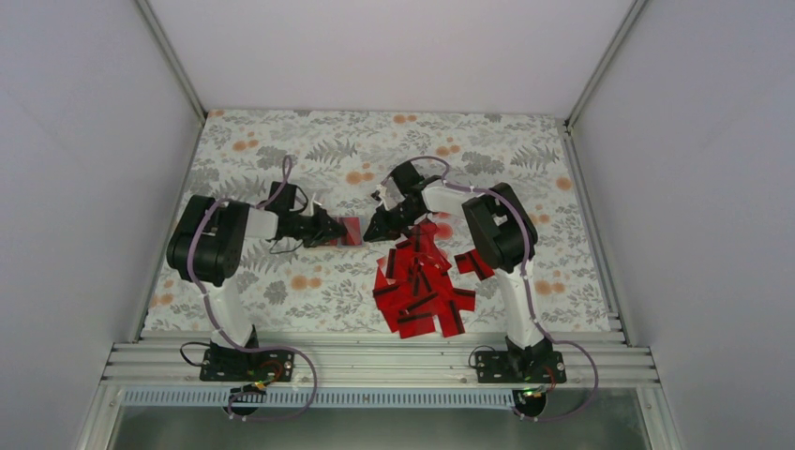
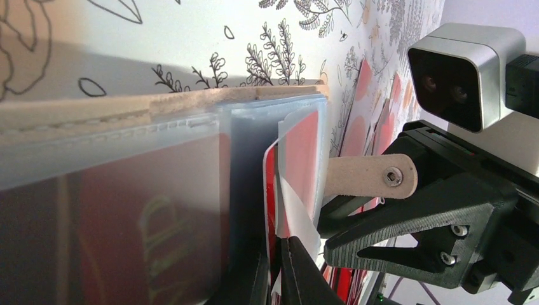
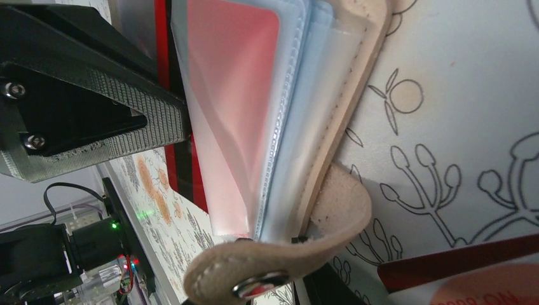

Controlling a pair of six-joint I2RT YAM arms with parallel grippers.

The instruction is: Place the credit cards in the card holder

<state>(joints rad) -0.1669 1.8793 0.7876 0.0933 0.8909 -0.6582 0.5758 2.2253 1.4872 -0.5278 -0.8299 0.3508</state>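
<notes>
Plainly, everything here hangs on the card holder (image 1: 350, 231), which sits fanned open between the 2 arms over the flowered cloth (image 1: 309, 141). The left gripper (image 1: 326, 229) is at the middle of the holder, its fingertips at the edge of a red card by the mouth of a clear sleeve. The right gripper (image 1: 381, 227) sits just right of the holder, its tips at the tan snap strap (image 3: 330, 210). We cannot tell from any view whether those fingers are clamped on the strap or merely lying against it. 1 red card (image 2: 299, 165) seems to sit inside a sleeve near the holder's open side. The rest of the credit cards (image 1: 420, 286) lie in an overlapping heap on the cloth, right of the holder and nearer the arm bases. We see 4 ways this could sour. If the holder tips with the sleeve mouth downward, the seated card may slide back out. The left gripper may also hold neighbouring sleeves shut, so the next card jams at the mouth or bends. Should the strap be let go, it could flop across the opening and block entry. And because both grippers crowd the holder, a small misjudged move could knock them together or tug the sleeves apart, while the heap invites lifting 2 cards at once.
</notes>
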